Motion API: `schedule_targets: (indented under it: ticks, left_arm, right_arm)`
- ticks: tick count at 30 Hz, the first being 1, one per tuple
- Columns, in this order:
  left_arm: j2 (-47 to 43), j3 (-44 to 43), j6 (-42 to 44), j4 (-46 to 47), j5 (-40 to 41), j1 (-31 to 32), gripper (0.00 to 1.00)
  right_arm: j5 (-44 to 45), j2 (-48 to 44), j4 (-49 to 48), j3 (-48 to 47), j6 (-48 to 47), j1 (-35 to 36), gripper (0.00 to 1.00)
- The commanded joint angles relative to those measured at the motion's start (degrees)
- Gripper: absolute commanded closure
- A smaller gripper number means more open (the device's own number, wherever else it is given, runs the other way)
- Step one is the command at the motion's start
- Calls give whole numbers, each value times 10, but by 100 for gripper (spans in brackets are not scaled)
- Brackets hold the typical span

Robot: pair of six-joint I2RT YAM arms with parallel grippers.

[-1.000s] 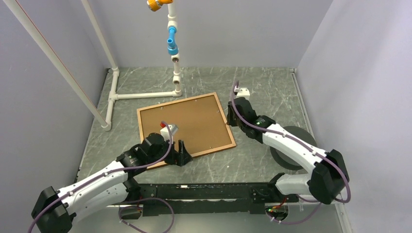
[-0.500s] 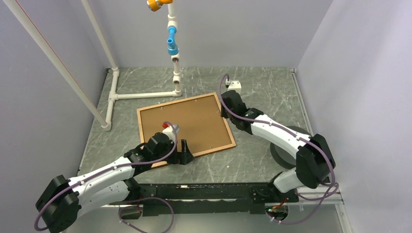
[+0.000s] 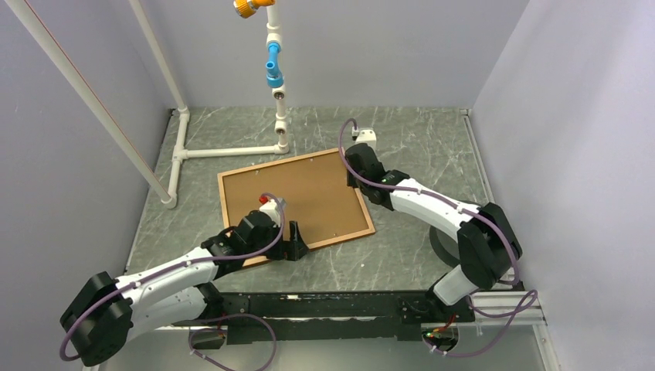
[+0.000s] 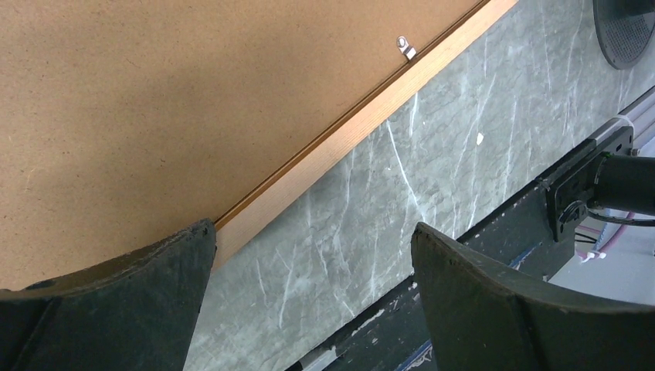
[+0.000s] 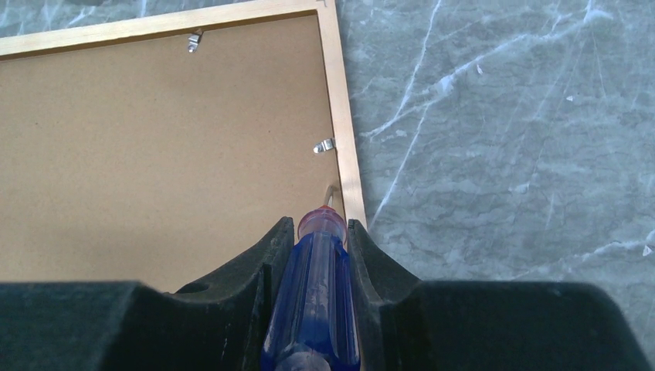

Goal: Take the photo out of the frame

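Lying face down near the middle of the grey marbled counter [image 3: 432,154], the thin pale wooden frame [image 4: 355,126] shows only its plain brown backing board [image 3: 301,197]; the photo cannot be seen. The left arm's fingers [image 4: 116,301] are spread wide at the frame's near edge, one over the board, one over the counter. The right arm's fingers [image 5: 232,301] pinch a translucent blue-handled screwdriver [image 5: 313,309], its tip at the frame's right rail just beside a small metal clip [image 5: 324,145].
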State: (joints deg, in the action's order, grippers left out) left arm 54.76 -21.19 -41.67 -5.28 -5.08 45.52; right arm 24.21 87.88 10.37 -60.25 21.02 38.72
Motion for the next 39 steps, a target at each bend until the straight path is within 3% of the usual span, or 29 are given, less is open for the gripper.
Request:
schedule_targets:
  ticks: [1,16,39]
  left_arm:
    - [3,6,-10,24,13,0,0]
    - [12,29,-22,31,40,-1,1]
    - [30,36,-25,48,28,0,1]
  right_arm:
    - [19,13,-46,-32,-19,2,100]
    - [39,61,-71,-49,-50,1,100]
    - [-24,80,-167,-31,-80,2,100]
